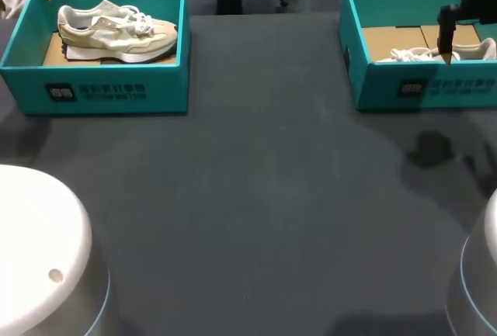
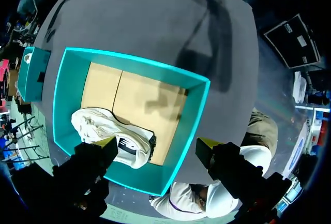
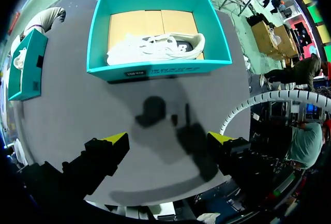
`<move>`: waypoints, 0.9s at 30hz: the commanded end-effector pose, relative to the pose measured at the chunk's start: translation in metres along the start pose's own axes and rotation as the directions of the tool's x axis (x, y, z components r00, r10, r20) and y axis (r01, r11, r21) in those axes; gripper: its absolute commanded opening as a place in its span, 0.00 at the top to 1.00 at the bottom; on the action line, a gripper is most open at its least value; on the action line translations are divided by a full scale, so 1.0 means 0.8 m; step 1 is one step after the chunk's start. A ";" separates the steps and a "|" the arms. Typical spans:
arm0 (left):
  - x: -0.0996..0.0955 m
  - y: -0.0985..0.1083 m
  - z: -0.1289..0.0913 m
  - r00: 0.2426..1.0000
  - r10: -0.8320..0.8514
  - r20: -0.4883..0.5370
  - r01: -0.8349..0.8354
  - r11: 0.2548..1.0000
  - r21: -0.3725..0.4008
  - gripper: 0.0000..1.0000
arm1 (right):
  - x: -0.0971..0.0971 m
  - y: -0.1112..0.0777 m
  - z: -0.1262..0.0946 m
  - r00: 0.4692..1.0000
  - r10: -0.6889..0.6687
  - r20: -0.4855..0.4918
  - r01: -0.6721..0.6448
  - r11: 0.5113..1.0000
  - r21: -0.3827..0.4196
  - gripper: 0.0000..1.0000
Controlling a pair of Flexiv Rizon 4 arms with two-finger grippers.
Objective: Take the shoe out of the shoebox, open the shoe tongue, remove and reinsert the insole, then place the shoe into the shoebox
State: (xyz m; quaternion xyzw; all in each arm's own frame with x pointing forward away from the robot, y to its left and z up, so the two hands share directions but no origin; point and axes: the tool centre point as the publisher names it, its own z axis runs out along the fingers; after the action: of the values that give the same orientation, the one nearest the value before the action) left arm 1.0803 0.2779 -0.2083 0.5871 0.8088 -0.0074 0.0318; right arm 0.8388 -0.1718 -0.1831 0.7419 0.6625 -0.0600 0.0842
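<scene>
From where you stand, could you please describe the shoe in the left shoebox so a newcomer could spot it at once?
On the dark grey table, two teal boxes stand at the far edge; take the left shoebox. In it lies the beige shoe with white laces, resting on its sole. The white shoe in the right shoebox looks mostly white.

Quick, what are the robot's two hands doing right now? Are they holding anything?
Left gripper: open, holding nothing, fingers spread above the shoebox.
Right gripper: open, holding nothing.
</scene>
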 end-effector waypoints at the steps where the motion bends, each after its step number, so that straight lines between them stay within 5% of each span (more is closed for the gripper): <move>1: -0.002 0.011 -0.001 1.000 0.002 -0.006 -0.002 1.000 0.023 0.00 | 0.000 0.000 0.000 1.000 0.001 0.001 -0.001 1.000 0.000 0.00; 11: -0.008 0.034 0.008 0.997 0.070 0.013 -0.070 0.997 -0.035 0.00 | 0.000 0.000 0.000 1.000 0.001 0.001 -0.001 1.000 0.000 0.00; 27: -0.028 0.086 0.051 0.973 0.227 -0.031 -0.228 0.974 -0.013 0.00 | 0.000 0.000 0.000 1.000 0.001 0.001 -0.001 1.000 0.000 0.00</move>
State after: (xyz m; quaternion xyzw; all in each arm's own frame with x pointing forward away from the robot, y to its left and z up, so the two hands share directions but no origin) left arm 1.1401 0.2748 -0.2406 0.6738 0.7376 0.0229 0.0372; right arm 0.8388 -0.1717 -0.1830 0.7418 0.6626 -0.0600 0.0843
